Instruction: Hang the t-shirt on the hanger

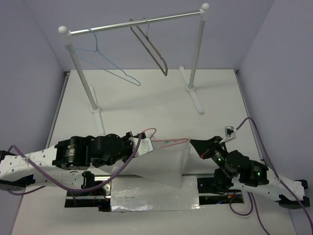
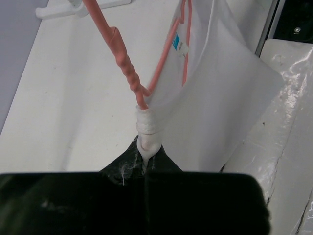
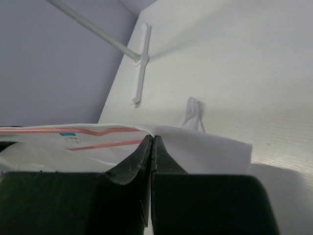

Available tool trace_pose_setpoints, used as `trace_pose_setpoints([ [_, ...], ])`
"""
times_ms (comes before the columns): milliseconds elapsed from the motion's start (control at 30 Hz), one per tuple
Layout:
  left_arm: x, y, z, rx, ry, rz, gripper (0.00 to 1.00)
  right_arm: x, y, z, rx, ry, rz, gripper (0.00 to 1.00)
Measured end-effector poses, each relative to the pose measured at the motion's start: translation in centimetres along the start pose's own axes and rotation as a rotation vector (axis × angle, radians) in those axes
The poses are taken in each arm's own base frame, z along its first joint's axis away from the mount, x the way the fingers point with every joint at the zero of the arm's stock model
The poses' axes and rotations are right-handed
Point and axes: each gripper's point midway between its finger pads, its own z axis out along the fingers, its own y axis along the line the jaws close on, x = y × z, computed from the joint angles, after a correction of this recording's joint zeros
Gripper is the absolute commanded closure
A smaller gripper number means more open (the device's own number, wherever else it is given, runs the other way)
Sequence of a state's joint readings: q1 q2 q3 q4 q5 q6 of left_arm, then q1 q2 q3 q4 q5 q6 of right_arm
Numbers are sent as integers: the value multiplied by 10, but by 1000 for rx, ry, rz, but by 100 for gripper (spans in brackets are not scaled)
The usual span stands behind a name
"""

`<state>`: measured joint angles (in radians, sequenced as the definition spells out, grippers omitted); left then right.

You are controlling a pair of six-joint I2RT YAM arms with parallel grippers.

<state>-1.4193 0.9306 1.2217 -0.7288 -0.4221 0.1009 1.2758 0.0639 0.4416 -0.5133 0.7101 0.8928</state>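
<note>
The t-shirt (image 1: 166, 164) is hanging over the table's (image 1: 146, 103) near edge, between the left gripper (image 1: 142, 144) and the right gripper (image 1: 195, 145), with the hanger (image 1: 168, 142) sitting inside it. A rack (image 1: 137, 23) is standing behind, along the far edge.

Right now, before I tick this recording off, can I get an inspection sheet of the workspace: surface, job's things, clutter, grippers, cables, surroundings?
Surface: white table; crinkly silver sheet at its near edge.
Job's things: t-shirt draped over the pink hanger, whose arms show through the fabric; both are held off the table between the arms.
Clutter: none seen on the table.
Grippers: left gripper shut on the hanger's taped neck; right gripper shut at the t-shirt's upper edge, pinch not confirmable.
Cables: purple cables loop along both arms.
Surroundings: clothes rack carrying a light-blue hanger and a grey-brown hanger; pale walls.
</note>
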Motion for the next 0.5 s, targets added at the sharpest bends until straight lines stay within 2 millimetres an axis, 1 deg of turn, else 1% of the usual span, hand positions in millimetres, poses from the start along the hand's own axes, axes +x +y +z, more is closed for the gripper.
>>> trace_pose_setpoints([
  [133,7,4,0,-27,20,3,100,-20,2,-7,42,-24,-20,100],
  [233,9,5,-3,-33,8,-2,100,-33,9,-12,44,-34,-39,100],
  [300,12,4,-3,-30,3,-4,100,-39,15,-12,39,-30,-83,100],
  [367,15,0,0,-18,3,-3,100,-37,25,-10,20,0,-145,100],
  [500,15,-24,18,79,6,5,100,-21,59,-2,-71,130,-316,100],
])
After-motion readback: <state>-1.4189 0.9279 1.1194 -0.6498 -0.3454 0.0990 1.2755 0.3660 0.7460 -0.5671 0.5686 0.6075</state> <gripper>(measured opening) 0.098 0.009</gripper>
